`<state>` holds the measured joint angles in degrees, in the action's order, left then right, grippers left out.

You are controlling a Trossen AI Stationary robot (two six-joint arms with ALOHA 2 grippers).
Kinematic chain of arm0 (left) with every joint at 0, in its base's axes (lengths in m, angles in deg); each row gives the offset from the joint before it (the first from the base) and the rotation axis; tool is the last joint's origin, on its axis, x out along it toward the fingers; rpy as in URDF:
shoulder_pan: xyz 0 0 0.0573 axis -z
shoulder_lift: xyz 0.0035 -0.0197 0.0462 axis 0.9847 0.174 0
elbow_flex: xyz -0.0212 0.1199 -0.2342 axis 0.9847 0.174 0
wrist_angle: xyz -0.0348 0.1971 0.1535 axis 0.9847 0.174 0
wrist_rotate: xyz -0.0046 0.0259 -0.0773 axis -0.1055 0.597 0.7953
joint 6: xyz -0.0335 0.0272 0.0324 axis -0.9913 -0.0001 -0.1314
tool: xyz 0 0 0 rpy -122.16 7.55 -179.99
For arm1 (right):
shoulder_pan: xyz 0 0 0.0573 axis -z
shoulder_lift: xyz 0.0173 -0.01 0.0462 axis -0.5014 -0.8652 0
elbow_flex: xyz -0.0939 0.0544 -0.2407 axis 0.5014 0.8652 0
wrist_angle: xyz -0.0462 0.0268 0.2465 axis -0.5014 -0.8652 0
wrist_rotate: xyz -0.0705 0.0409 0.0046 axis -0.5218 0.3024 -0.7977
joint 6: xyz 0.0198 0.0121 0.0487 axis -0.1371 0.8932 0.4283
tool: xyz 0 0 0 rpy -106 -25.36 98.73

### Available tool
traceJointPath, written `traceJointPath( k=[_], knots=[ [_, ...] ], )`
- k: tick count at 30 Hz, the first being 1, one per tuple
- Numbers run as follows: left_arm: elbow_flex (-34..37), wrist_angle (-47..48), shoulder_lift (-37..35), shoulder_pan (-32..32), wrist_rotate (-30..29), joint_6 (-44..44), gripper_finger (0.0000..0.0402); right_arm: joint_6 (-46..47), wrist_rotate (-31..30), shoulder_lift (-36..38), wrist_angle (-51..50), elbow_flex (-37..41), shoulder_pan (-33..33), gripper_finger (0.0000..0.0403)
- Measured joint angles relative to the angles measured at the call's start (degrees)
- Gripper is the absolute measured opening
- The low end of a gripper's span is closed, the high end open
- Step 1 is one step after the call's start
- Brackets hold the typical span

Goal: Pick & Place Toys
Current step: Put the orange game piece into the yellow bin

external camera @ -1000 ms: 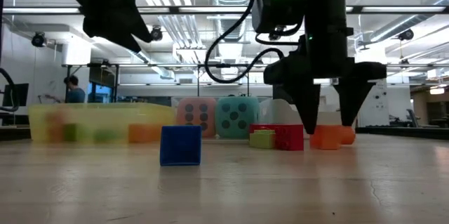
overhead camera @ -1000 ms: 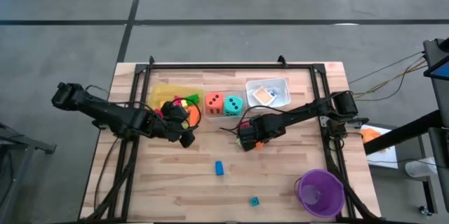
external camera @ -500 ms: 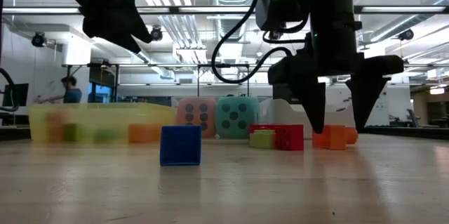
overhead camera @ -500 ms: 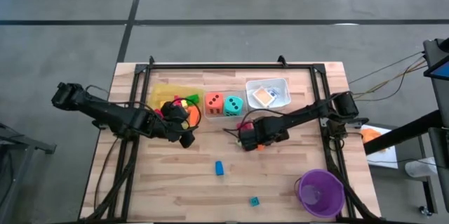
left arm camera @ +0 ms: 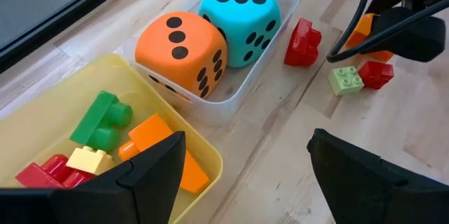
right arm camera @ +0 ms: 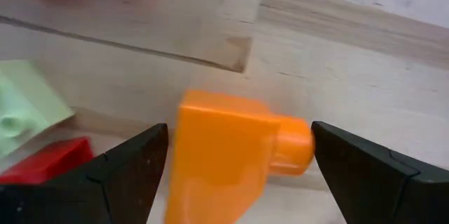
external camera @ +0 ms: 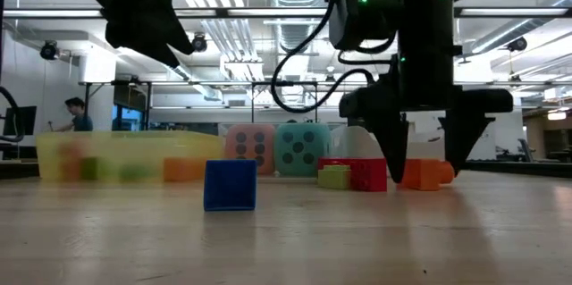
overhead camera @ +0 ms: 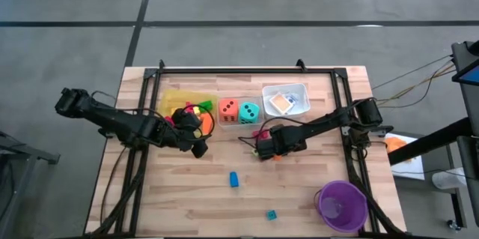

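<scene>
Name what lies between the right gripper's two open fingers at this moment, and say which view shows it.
An orange block lies on the table between the right gripper's fingers; the right wrist view shows it.

Orange block (right arm camera: pixel 231 150) sits right between the jaws, which stand wide apart with little or no gap on each side. Its round stud points toward one jaw. Beyond the other jaw: a pale green block (right arm camera: pixel 24 115) and red blocks (right arm camera: pixel 42 161) on the wooden tabletop (right arm camera: pixel 351 55).
</scene>
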<state>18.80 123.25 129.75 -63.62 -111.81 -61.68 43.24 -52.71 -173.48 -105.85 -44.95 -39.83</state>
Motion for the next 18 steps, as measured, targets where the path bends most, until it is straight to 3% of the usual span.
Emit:
traceJointPath(
  k=[6,13,18],
  knots=[
    [0.0,0.0,0.0,0.0,0.0,0.0,0.0298,0.9,0.1,0.0,0.3,1.5,0.0,0.0338],
    [0.0,-0.2,0.0,0.0,0.0,0.0,0.0298,-0.4,0.0,0.0,1.0,1.4,0.0,0.0258],
    [0.0,-0.2,0.0,0.0,0.0,0.0,0.0298,-2.2,0.3,0.0,1.0,1.0,0.0,0.0255]
  ],
)
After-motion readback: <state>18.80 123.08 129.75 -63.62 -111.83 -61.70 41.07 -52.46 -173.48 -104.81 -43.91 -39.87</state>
